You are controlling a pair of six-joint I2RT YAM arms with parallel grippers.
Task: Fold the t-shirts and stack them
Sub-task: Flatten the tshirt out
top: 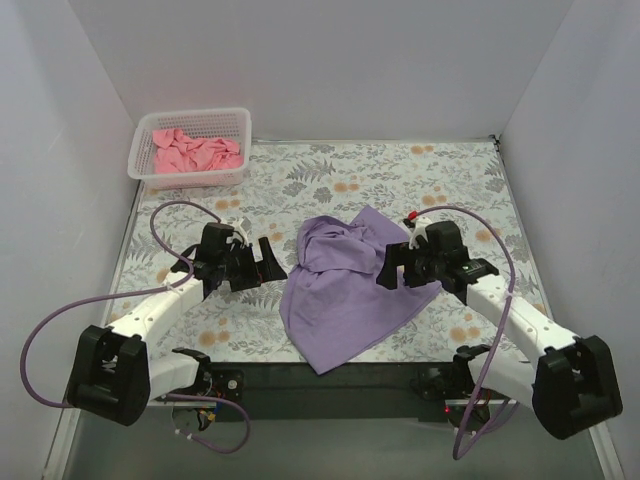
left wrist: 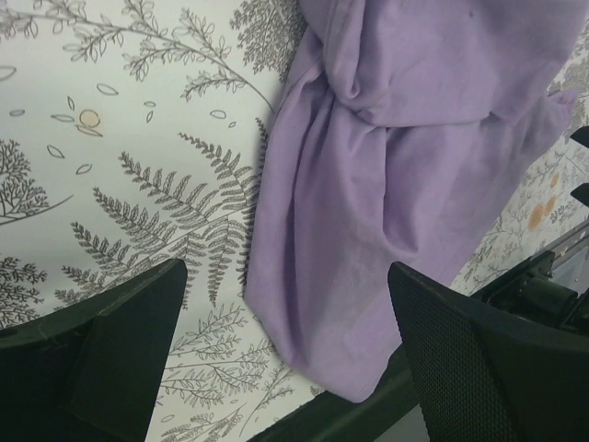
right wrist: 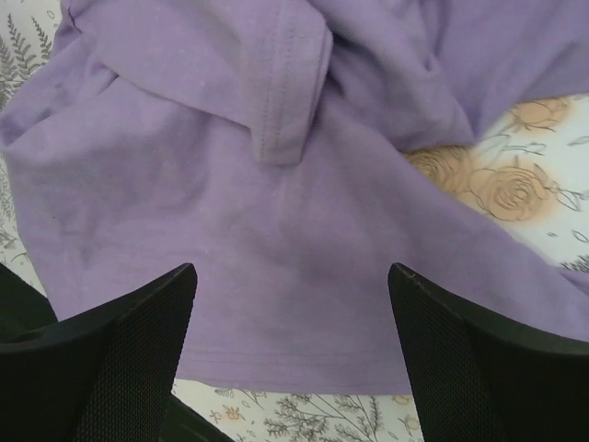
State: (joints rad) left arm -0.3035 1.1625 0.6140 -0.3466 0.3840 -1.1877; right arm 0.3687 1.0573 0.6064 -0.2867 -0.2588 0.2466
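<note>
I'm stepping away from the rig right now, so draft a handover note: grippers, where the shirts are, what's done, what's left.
Left gripper: open, empty, beside the left edge of the purple t-shirt.
Right gripper: open, empty, over its right side.
The purple t-shirt lies crumpled on the table, unfolded. The pink t-shirt sits bunched in the white basket, far left corner.
Done: nothing folded or stacked.
Left: flatten and fold the purple one, fetch and fold the pink, stack them.

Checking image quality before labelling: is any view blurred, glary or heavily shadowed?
Top external: even, soft light, no glare, lavender t-shirt sharp. Left wrist: cloth sharp, a soft shadow along its left edge; the left gripper's fingers dark, slightly soft. Right wrist: hem stitching crisp, no glare.
</note>
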